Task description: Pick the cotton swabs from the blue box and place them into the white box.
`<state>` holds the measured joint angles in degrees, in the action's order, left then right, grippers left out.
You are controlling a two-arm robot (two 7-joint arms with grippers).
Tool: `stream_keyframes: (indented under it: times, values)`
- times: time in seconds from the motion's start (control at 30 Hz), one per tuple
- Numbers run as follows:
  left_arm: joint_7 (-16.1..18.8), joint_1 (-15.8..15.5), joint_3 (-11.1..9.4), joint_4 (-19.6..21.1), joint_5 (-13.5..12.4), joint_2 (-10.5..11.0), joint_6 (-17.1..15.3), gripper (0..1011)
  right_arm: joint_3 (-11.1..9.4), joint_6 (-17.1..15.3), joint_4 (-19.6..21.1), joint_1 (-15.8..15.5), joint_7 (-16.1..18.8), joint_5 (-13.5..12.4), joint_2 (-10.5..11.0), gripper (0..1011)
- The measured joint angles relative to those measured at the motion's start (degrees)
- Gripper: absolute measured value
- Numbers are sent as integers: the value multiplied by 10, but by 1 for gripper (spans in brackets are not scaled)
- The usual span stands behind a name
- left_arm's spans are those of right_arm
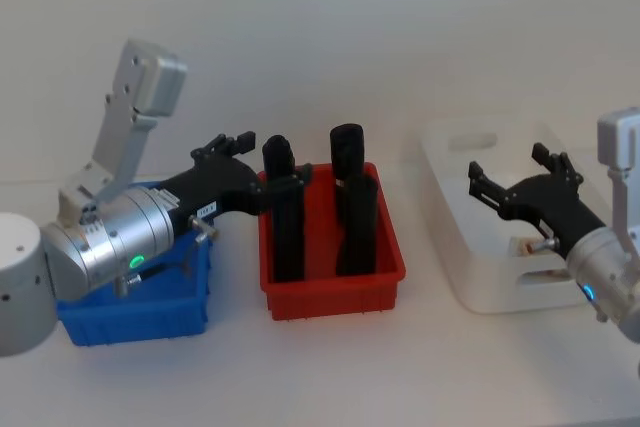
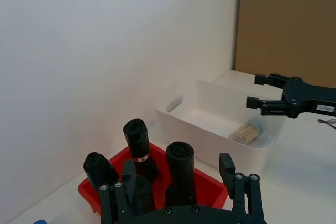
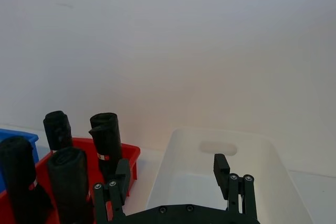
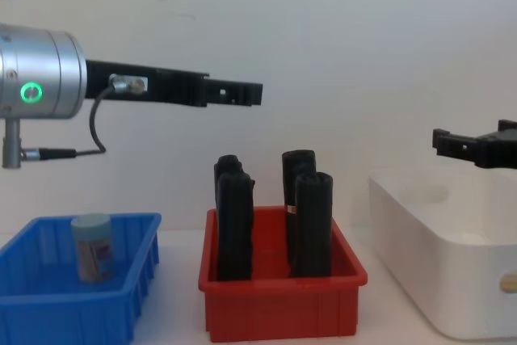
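Chest view: swabs [image 4: 91,246] in blue box [image 4: 73,317]

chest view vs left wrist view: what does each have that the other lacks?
Chest, not left wrist: a cotton swabs jar standing upright in the blue box. Left wrist, not chest: the floor of the white box, with a second jar lying on it. Both: the red bin of black objects, the white box's walls, the open right tool over it.
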<state>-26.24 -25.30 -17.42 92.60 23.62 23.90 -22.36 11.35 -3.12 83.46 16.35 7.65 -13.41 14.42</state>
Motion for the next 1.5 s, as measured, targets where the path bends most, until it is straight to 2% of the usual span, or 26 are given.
stream_keyframes:
  times: [0.67,1.07,1.27,1.5]
  values:
    - [150,68,-51,4,-71,-12,127,1004,11,8,118,-114,-26,-21,32,1001]
    - [235,107,-79,6,-111,-19,198,1004,16,11,171,-165,-37,-30,47,1001]
    - [254,116,-86,6,-121,-20,214,1004,16,12,177,-172,-39,-31,49,1001]
    - [256,117,-86,6,-122,-20,216,1004,16,12,178,-172,-39,-31,49,1001]
